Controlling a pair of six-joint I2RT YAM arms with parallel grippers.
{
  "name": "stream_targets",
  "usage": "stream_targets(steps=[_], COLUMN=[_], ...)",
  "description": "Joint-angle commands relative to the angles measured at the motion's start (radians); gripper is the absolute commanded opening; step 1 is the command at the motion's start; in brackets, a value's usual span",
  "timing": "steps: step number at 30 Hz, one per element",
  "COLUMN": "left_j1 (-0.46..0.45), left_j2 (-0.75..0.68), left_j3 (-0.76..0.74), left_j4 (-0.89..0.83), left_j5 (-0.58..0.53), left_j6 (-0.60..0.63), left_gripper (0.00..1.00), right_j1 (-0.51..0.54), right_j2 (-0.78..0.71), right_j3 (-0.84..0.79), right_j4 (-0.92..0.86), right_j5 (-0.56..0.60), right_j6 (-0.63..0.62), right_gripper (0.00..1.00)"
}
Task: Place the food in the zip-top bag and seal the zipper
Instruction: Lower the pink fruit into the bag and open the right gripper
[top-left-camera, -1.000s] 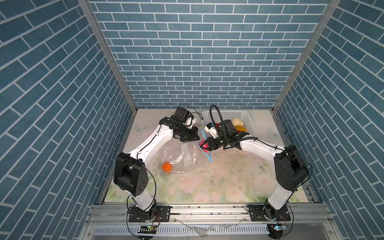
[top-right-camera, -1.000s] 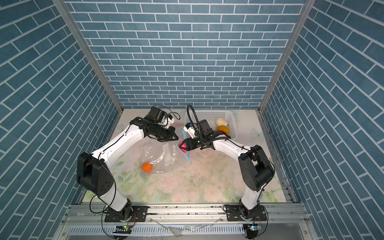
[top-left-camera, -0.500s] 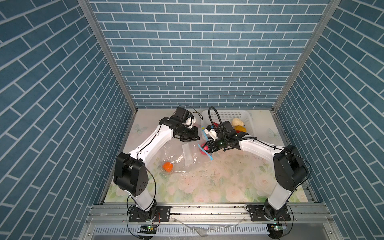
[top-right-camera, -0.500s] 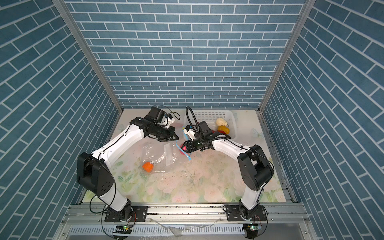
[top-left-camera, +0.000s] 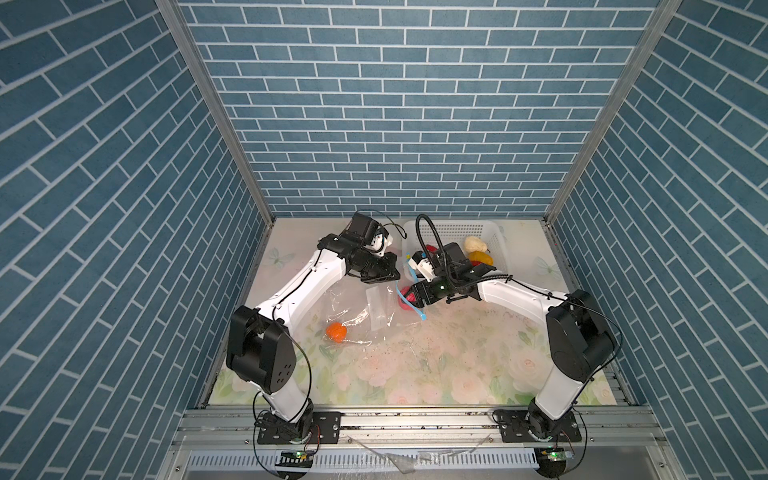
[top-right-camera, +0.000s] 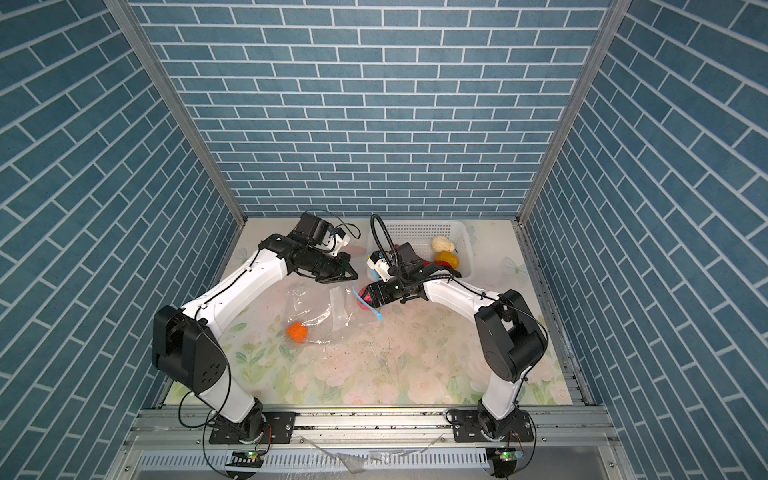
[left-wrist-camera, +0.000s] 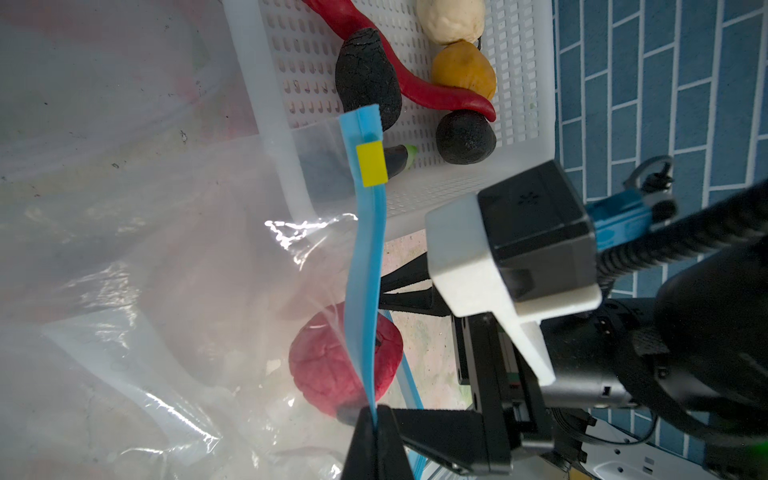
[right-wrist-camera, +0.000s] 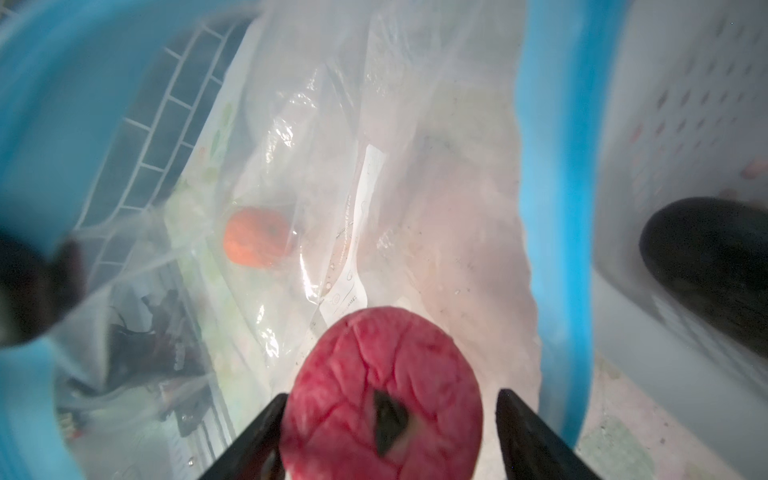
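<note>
The clear zip-top bag (top-left-camera: 357, 307) lies on the floral table in both top views, with an orange ball (top-left-camera: 336, 331) inside it. My left gripper (left-wrist-camera: 376, 415) is shut on the light blue zipper (left-wrist-camera: 368, 257) and holds the mouth edge up; the yellow tab (left-wrist-camera: 371, 163) is at the strip's far end. My right gripper (right-wrist-camera: 390, 407) reaches into the mouth and stands open. The pink bumpy ball (right-wrist-camera: 382, 395) sits between its fingers (right-wrist-camera: 528, 428), with a gap on one side. Deeper in the bag are the orange ball (right-wrist-camera: 257, 237) and the white label (right-wrist-camera: 353, 241).
The white perforated basket (left-wrist-camera: 523, 104) stands just behind the bag's mouth. It holds a red chilli (left-wrist-camera: 415, 87), two black lumps (left-wrist-camera: 368, 79), a cream lump (left-wrist-camera: 451, 18), a yellow-orange fruit (left-wrist-camera: 463, 68) and a dark aubergine (left-wrist-camera: 395, 160). Brick walls enclose the table.
My right gripper's jaws have spread wider around the pink ball at the bag's mouth. The left gripper still holds the zipper in the same place.
</note>
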Motion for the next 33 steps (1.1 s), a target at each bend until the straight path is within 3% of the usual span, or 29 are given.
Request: stream_targets(steps=[1,33], left_j1=[0.005,0.005], left_j2=[-0.03,-0.031], left_j3=[-0.003,-0.007], left_j4=[0.021,0.025], left_j5=[0.006,0.006], left_j6=[-0.001,-0.004], left_gripper=[0.0,0.0], right_j1=[0.007,0.013], right_j2=[-0.008,-0.022], right_j3=[-0.011,-0.025], right_j4=[-0.026,-0.009], right_j5=[0.02,0.045], right_j6=[-0.023,-0.021], right_gripper=[0.78,0.81])
